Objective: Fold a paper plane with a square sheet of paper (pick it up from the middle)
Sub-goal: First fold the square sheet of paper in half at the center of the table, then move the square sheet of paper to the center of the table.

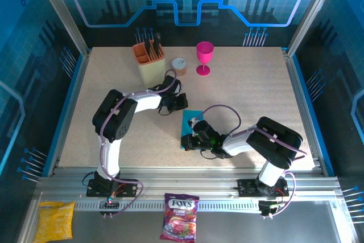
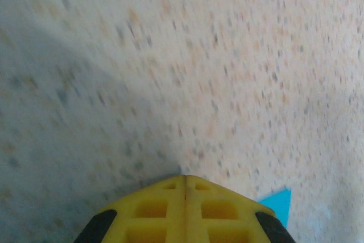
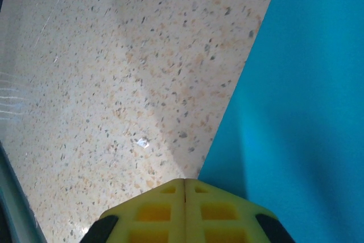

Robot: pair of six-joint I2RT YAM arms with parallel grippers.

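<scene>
The square sheet of paper lies flat on the speckled table, bright cyan and partly covered by my right arm. My right gripper is shut, low over the sheet's near left edge. In the right wrist view its yellow fingertips meet right at the paper's edge, with the paper spreading to the right. My left gripper is shut too, just off the sheet's far left corner. Its closed tips hover over bare table, with a corner of the paper beside them. Nothing is held. The paper plane is out of view.
At the back stand a tan holder with utensils, a small round tin and a pink goblet. On the metal ledge in front lie a purple candy bag and a yellow snack bag.
</scene>
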